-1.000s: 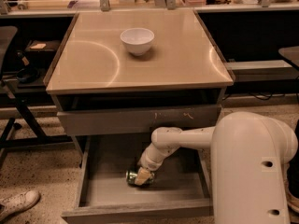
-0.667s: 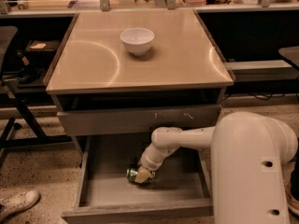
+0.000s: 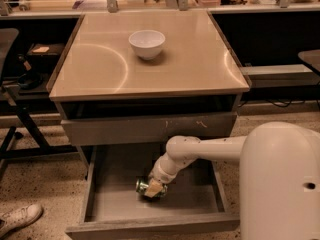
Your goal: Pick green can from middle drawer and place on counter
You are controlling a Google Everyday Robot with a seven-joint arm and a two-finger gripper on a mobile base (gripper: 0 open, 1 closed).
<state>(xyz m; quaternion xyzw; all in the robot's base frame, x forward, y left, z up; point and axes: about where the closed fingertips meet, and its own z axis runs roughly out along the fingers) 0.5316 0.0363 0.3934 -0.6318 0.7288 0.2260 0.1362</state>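
The green can (image 3: 141, 186) lies on its side on the grey floor of the open middle drawer (image 3: 112, 196), low in the camera view. My gripper (image 3: 154, 189) reaches down into the drawer from the right on a white arm and is closed around the can, covering its right part. The can rests on the drawer floor. The beige counter (image 3: 195, 59) lies above, its front edge over the drawers.
A white bowl (image 3: 147, 44) stands on the counter near its back middle. A drawer front with yellowish scratch marks (image 3: 197, 126) sits above the open drawer. My white body (image 3: 282, 184) fills the lower right. A chair (image 3: 10, 84) and a shoe (image 3: 17, 218) are at left.
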